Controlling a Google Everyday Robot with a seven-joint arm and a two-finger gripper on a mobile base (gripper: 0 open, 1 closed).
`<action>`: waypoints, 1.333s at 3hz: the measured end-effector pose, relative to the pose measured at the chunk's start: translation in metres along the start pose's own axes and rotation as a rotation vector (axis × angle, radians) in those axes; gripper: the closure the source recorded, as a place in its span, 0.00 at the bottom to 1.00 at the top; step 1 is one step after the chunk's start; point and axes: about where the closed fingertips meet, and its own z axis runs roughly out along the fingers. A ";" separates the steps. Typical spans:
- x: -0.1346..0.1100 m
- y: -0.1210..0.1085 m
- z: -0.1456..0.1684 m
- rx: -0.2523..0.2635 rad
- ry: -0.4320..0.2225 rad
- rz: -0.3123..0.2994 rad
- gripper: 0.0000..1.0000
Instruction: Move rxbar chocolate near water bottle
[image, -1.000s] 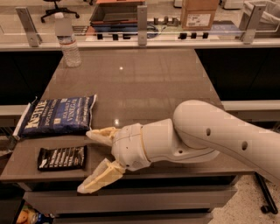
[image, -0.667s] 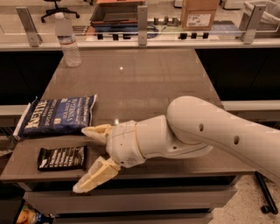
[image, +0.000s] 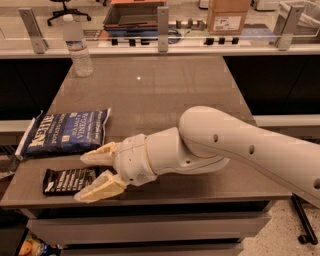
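Observation:
The rxbar chocolate (image: 67, 180) is a flat black wrapper with white text, lying near the front left corner of the table. My gripper (image: 90, 174) is open, its two cream fingers spread just right of the bar, one finger (image: 100, 155) above it and one at its lower right; contact cannot be told. The water bottle (image: 78, 46) stands upright at the far left corner of the table, far from the bar.
A blue Kettle chip bag (image: 65, 132) lies just behind the bar at the table's left edge. The brown table (image: 160, 95) ends close in front of the bar. A rail with posts and a cardboard box (image: 227, 15) stand behind the table.
My gripper has moved left toward the bar, with its fingers still spread. The bar, bag and bottle have not moved.

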 end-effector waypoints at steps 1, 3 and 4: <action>0.006 -0.003 0.008 -0.012 -0.020 0.009 0.26; 0.021 -0.011 0.016 0.011 0.006 0.023 0.42; 0.017 -0.011 0.014 0.011 0.006 0.023 0.66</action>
